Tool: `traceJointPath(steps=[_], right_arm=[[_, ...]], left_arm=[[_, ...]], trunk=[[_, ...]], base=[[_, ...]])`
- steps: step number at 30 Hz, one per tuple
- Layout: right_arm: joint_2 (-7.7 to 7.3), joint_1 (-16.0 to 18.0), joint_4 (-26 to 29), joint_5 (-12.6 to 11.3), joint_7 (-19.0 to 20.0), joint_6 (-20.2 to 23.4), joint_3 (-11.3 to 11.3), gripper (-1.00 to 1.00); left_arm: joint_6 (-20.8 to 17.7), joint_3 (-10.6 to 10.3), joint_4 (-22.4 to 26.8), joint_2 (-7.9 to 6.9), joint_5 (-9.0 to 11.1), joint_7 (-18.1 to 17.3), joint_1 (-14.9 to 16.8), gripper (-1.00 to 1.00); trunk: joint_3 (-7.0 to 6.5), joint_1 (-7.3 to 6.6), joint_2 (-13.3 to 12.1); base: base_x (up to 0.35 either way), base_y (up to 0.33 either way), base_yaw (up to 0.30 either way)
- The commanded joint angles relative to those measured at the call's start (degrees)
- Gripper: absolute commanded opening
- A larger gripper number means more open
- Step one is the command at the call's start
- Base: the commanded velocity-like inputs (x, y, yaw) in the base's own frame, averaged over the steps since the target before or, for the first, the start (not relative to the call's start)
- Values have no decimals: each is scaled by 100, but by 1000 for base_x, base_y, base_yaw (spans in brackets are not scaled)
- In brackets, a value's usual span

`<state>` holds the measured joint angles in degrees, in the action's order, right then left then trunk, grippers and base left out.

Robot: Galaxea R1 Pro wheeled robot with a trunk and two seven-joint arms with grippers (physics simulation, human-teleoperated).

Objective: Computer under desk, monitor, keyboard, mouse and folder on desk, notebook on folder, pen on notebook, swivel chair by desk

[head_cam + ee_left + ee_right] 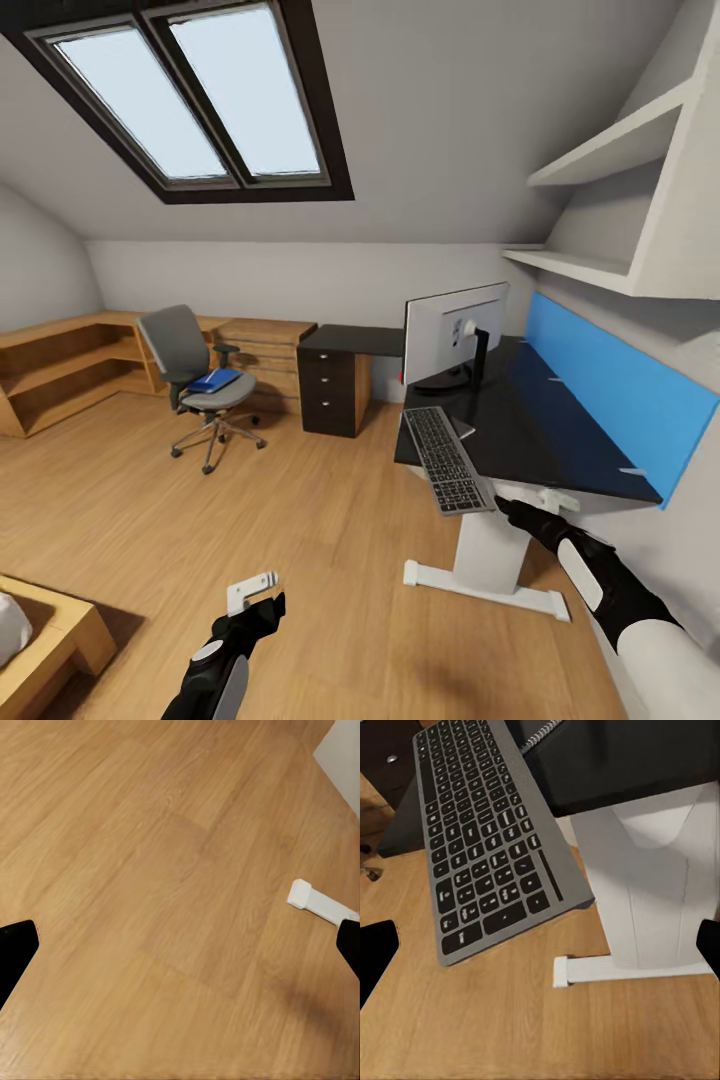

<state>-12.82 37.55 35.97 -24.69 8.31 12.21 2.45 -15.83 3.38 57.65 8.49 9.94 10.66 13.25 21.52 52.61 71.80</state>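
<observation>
The keyboard (447, 460) (487, 832) lies on the black desk (560, 430), its near end hanging past the desk's front-left edge. A thin grey corner (464, 428) pokes out from under it; I cannot tell what it is. My right gripper (508, 510) hovers open just below and beside that overhanging end, fingertips (376, 952) spread wide. The monitor (455, 335) stands on the desk further back. Across the room the swivel chair (195, 375) carries the blue folder (215, 380). My left gripper (262, 600) hangs open over bare floor. Computer, mouse and pen are out of view.
The white desk leg (652, 900) and its foot (485, 590) (319, 904) stand right under the keyboard. A black drawer unit (335, 385) sits at the desk's far end. Low wooden shelving (70, 365) lines the far wall, white shelves (620, 200) hang above the desk, and a bed corner (45, 640) is near left.
</observation>
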Motion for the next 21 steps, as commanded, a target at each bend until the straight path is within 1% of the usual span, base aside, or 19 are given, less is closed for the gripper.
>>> traceJointPath(steps=[1, 6, 9, 10, 15, 16, 17, 18, 20, 21], right_arm=[[1, 2, 5, -39, 50, 38, 30, 100], [-1, -1, -17, -50, 284, 37, 119, 100], [-4, -3, -27, -52, 498, 36, 213, 100], [-6, -11, -31, -53, 656, 36, 268, 100], [-16, -40, -81, -53, 1113, 45, 452, 100], [-48, -49, -132, -58, 1306, 63, 591, 100], [-68, -51, -159, -61, 1407, 84, 675, 100], [-103, -56, -206, -65, 1624, 155, 859, 100], [-123, -58, -239, -67, 1843, 256, 1055, 100], [-136, -61, -290, -132, 2169, 446, 1490, 100]], left_arm=[[-26, 5, 10, 3, 60, 24, 2, 100], [-26, 5, 10, 3, 54, 24, 2, 100], [-26, 4, 10, 3, 53, 22, 2, 100], [-24, 4, 10, 3, 52, 19, 2, 100], [-24, 1, 13, 7, 52, 6, 2, 100], [-28, -1, 15, 10, 52, 3, 2, 100], [-31, -3, 15, 12, 52, 2, 2, 100], [-37, -7, 20, 16, 55, 0, 2, 100], [-44, -12, 34, 21, 57, -1, 2, 100], [-58, -34, 77, 31, 67, -3, 2, 100]], trunk=[[7, -3, 5], [7, -3, 5], [7, -3, 5], [7, -3, 5], [7, -3, 5], [7, -3, 5], [7, -3, 5], [7, -3, 5], [7, -3, 5], [7, -3, 5]], base=[[-336, 0, 0], [-336, 0, 0], [-334, 0, 0], [-312, 0, 0], [-227, 0, 0], [-99, 0, 0], [-79, 0, 0], [-51, 0, 0], [-37, 0, 0], [-13, 0, 0]])
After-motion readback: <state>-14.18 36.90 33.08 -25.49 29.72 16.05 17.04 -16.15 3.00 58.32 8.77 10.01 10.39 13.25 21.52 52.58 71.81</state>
